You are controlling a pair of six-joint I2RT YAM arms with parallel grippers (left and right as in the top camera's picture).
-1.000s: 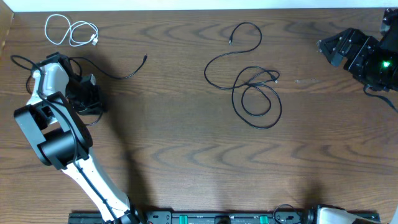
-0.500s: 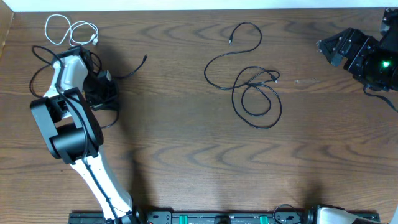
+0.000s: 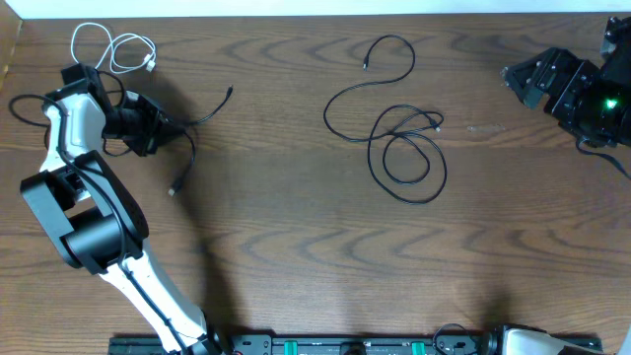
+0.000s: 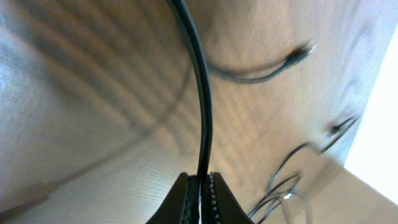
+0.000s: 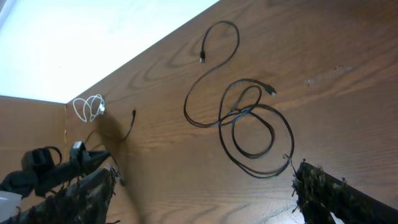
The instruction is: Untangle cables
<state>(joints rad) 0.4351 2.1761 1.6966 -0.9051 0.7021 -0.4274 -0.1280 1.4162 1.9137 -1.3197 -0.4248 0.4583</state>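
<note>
Wood table, left: now pinches black cable in left gripper (plug end newly exposed); right gripper spread; grip hidden overhead.

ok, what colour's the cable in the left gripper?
Black. The cable shows best in the left wrist view, pinched in the left gripper.

No legible text, label, brand or number on the cables or the bench.

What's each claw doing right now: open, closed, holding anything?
Left claw: closed on a black cable.
Right claw: open, holding nothing.
</note>
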